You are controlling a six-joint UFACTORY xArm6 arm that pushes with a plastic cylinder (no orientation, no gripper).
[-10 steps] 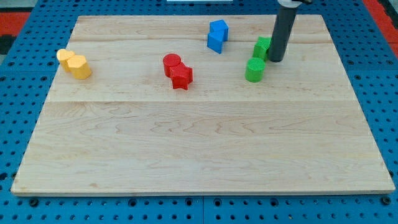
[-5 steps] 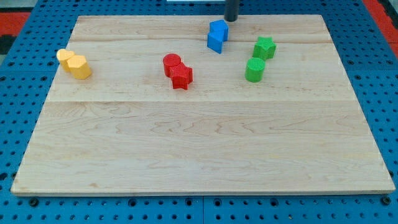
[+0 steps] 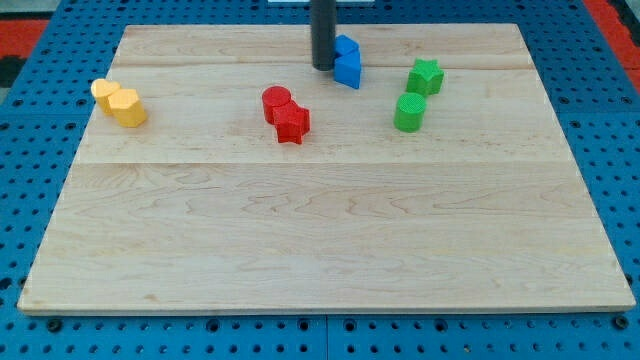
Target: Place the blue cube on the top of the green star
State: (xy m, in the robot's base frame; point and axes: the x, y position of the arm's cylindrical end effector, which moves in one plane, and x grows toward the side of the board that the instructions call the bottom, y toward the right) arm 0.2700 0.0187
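My tip (image 3: 322, 67) rests against the view's-left side of the blue cube (image 3: 347, 70); the green star (image 3: 425, 76) sits well right. My tool is a bare rod, holding nothing.

The table (image 3: 320, 250) is a pale wood board. On it lie two yellow blocks (image 3: 119, 102) touching at the view's left, a red cylinder (image 3: 276, 101) touching a red star (image 3: 293, 124), two blue blocks (image 3: 347, 61) near the top, a green star (image 3: 425, 76) and a green cylinder (image 3: 409, 112).
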